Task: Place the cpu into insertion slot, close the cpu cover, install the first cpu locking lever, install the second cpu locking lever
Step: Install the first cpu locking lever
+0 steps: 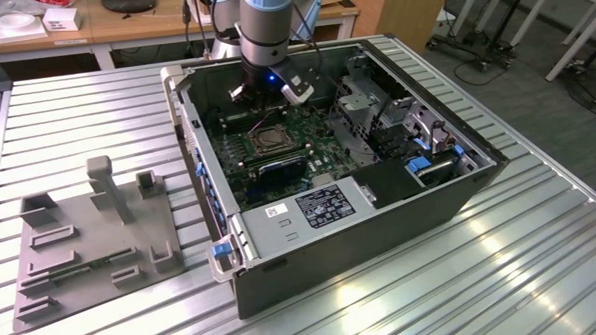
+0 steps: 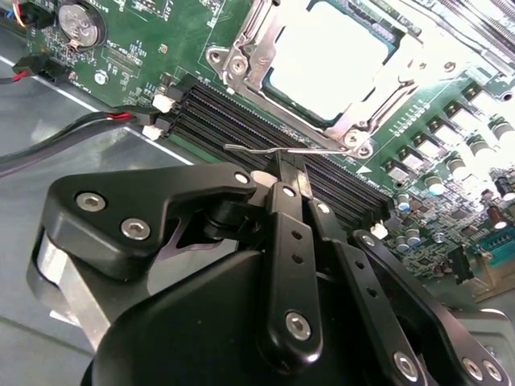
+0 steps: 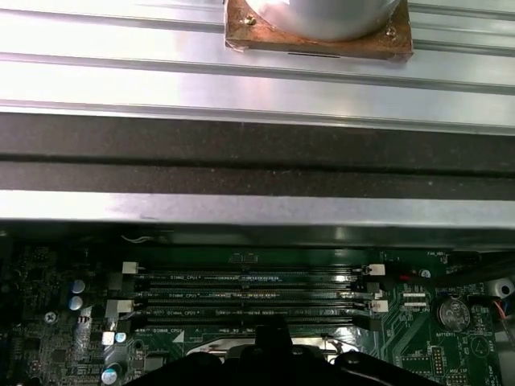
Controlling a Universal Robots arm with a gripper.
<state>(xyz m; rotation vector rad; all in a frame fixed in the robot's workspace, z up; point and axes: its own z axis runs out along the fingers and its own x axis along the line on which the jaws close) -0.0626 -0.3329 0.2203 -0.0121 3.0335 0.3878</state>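
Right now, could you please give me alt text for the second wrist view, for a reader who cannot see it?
A black gripper is right beside a thin metal lever that lies over black memory slots on a green circuit board. Beyond them, a shiny chip sits ringed by a metal frame.

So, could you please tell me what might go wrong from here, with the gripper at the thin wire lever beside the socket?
The thin silvery wire lever sits right at the tip of the black gripper, which is shut, so it might slip off and spring back. The long black memory slots run just beneath it, and a slip could scrape them. The red-and-black cables lie close to the gripper's body and might snag.
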